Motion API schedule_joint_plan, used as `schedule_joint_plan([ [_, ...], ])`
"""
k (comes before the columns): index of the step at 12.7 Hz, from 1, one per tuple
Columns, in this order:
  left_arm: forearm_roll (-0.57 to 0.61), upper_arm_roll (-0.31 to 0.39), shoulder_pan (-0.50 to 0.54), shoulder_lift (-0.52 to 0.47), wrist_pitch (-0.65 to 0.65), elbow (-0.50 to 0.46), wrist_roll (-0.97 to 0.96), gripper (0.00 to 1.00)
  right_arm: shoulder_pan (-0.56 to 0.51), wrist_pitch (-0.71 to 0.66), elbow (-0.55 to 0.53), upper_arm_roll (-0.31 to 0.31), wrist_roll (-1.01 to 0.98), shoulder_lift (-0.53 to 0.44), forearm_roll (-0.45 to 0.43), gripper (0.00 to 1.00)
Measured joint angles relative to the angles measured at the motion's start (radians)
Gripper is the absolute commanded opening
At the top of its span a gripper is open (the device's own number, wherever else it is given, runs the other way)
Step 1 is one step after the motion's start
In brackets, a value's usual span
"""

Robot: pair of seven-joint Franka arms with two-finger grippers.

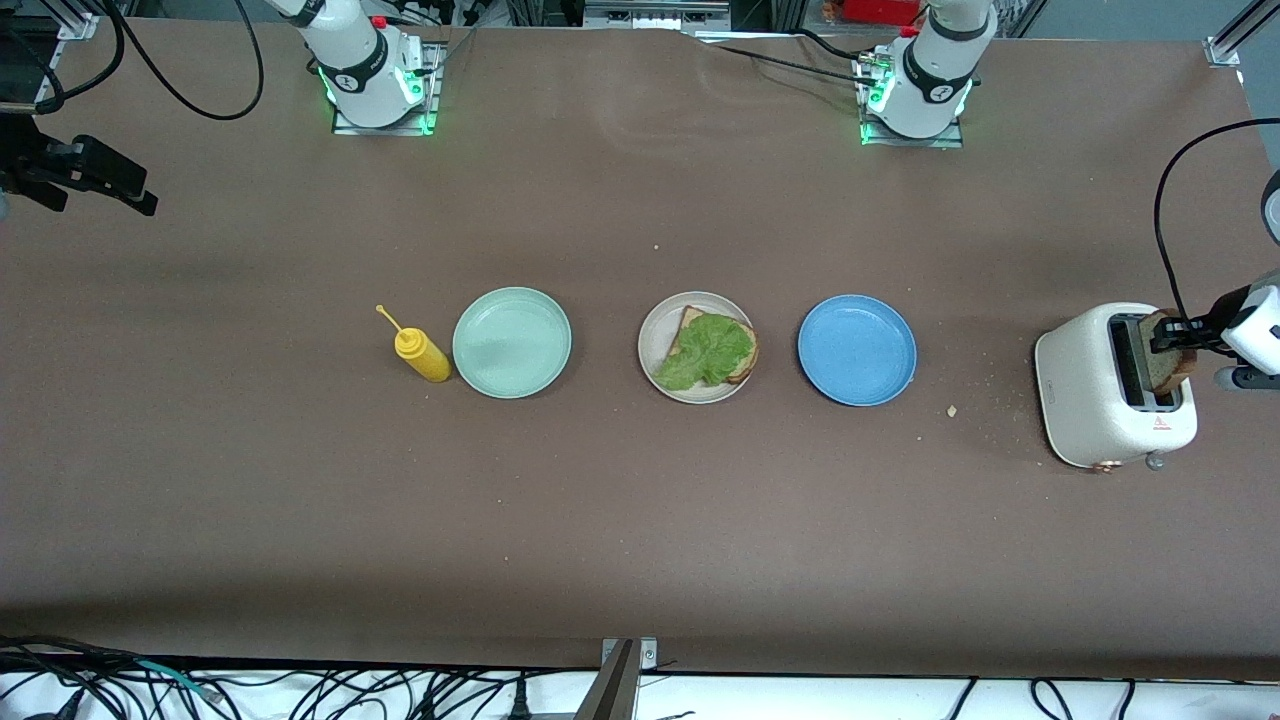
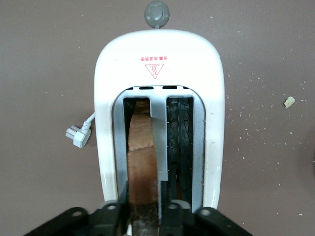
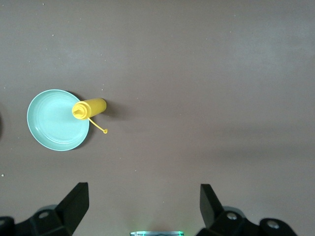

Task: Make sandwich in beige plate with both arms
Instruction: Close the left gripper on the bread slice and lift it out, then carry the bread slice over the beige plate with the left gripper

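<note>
Beige plate (image 1: 650,345) holding bread, lettuce (image 1: 708,351), left gripper (image 2: 144,216) clamping toaster's (image 1: 1085,390) slice (image 2: 142,167), right gripper (image 3: 144,204) spread.

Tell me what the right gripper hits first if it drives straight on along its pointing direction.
Probably just the bare brown table. The right gripper points down at the tabletop with its fingers open and nothing between them. The yellow squeeze bottle and round mint-green plate lie off to one side. Its height above the table is unclear.

lettuce (image 1: 708,352) hides most of bottom bread (image 1: 745,368).
</note>
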Motion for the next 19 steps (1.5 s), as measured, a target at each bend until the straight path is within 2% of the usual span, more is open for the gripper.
schedule_joint_plan([
  [4, 0.000, -0.003, 0.000, -0.016, -0.029, 0.012, 0.003, 0.00, 0.000, 0.000, 0.001, 0.000, 0.000, 0.000, 0.000, 1.00],
  [8, 0.007, -0.050, 0.000, -0.041, -0.165, 0.100, 0.004, 0.00, 0.000, 0.000, 0.001, 0.000, 0.000, 0.000, 0.000, 1.00],
  [12, 0.105, -0.170, -0.004, -0.047, -0.295, 0.205, -0.019, 0.00, 0.000, 0.000, 0.002, 0.000, 0.000, 0.000, 0.000, 1.00],
  [16, 0.106, -0.266, -0.009, -0.048, -0.417, 0.287, -0.031, 0.00, -0.001, 0.000, 0.002, 0.000, 0.001, 0.003, 0.000, 1.00],
  [19, 0.066, -0.386, -0.014, -0.045, -0.494, 0.305, -0.050, 0.00, -0.001, 0.000, 0.002, 0.000, 0.001, 0.004, 0.000, 1.00],
])
